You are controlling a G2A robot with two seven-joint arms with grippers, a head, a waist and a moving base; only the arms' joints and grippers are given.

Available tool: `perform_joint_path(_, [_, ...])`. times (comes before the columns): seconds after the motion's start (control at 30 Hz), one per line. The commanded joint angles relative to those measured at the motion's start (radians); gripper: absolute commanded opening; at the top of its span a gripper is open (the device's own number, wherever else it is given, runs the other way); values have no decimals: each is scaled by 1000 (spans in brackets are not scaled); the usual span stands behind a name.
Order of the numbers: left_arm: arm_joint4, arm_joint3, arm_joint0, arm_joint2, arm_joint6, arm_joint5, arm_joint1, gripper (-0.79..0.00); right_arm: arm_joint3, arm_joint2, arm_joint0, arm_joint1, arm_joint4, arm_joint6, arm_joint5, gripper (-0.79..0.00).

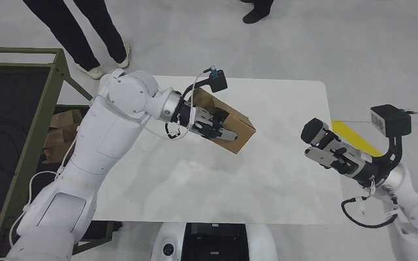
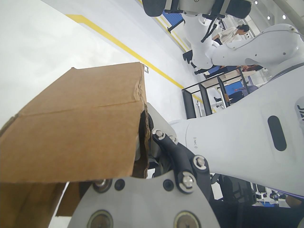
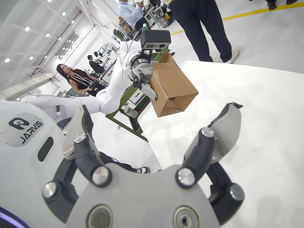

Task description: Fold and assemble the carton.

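The carton (image 1: 230,127) is held by the left gripper (image 1: 215,125) over the middle of the far half of the white table (image 1: 196,189). It is tilted, and one wall is pinched between the gripper's fingers. From above, an opening and one closed brown side are presented. In the right wrist view its open end is seen turned toward the right, with a flap folded partly inward. In the left wrist view a torn, crumpled edge of the pinched wall is seen close to the gripper's linkage. The carton's lower corner does not touch the tabletop.

The right gripper (image 1: 330,153) is held at the table's right edge, well apart from the carton. Its fingers (image 3: 228,119) are spread wide and nothing is held between them. Bare tabletop is left between the two grippers and along the near edge.

Left of the table, a green frame (image 1: 62,72) is placed close to the left arm, and flat brown cardboard (image 1: 62,134) is stacked inside it. A yellow floor line (image 1: 356,136) is seen beyond the right edge.
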Motion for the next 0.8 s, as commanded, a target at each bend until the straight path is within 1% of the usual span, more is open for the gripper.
perform_joint_path(0.0, [0, 0, 0, 0, 0, 0, 0, -785, 0, 0, 0, 0, 0, 0, 0, 0])
perform_joint_path(0.17, [0, 0, 0, 0, 0, 0, 0, -785, 0, 0, 0, 0, 0, 0, 0, 0])
perform_joint_path(0.27, [52, -19, 11, 17, 13, -11, 1, -785, 0, 0, 0, 0, 0, 0, 0, 0])
perform_joint_path(0.33, [151, -38, -9, 31, 6, -6, 7, -785, 0, 0, 0, 0, 0, 0, 0, 0])
perform_joint_path(0.47, [257, -65, -48, 69, 4, -4, 16, -785, 0, 0, 0, 0, 0, 0, 0, 0])
perform_joint_path(0.6, [354, -88, -115, 175, 3, -3, 31, -785, 0, 0, 0, 0, 0, 0, 0, 0])
perform_joint_path(0.7, [428, -80, -177, 270, 24, -24, 49, -785, 0, 0, 0, 0, 0, 0, 0, 0])
perform_joint_path(0.77, [436, -65, -217, 332, 47, -47, 62, -785, 0, 0, 0, 0, 0, 0, 0, 0])
